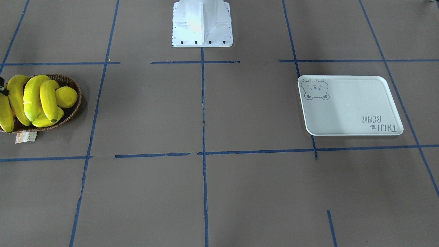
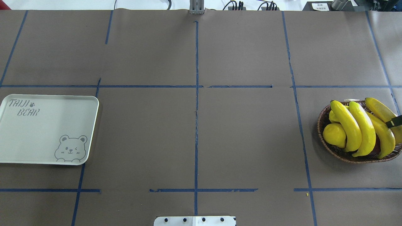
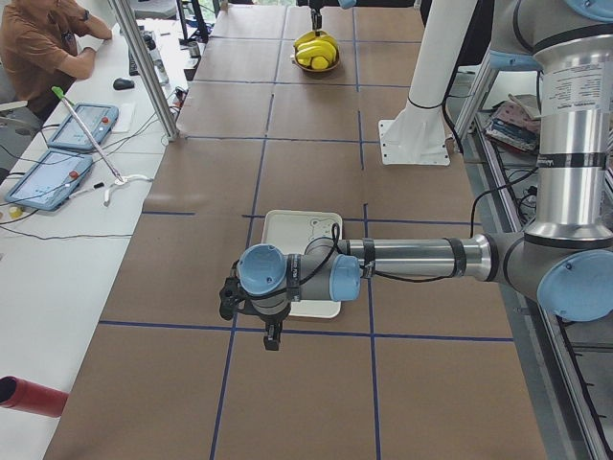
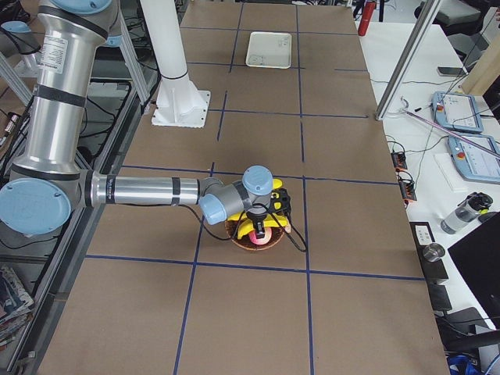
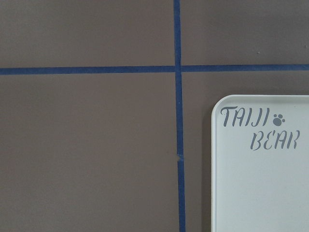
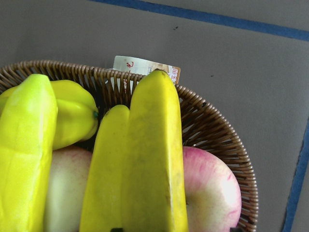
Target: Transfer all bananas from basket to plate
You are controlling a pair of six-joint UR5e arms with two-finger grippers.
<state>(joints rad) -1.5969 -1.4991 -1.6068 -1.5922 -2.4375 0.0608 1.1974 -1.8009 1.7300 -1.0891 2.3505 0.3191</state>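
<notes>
One level forearm (image 4: pixel 148 190) poises right gripper (image 4: pixel 262 225) over basket (image 2: pixel 320 125).

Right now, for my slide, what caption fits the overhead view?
Bananas piled with a lemon in the wicker basket at right; white bear plate at left holds nothing.

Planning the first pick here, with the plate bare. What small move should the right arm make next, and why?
Probably lower the right gripper straight down onto the banana under it. The bananas all lie in the basket, the plate is bare, and the right wrist view looks down on that banana. The jaws are open.
</notes>
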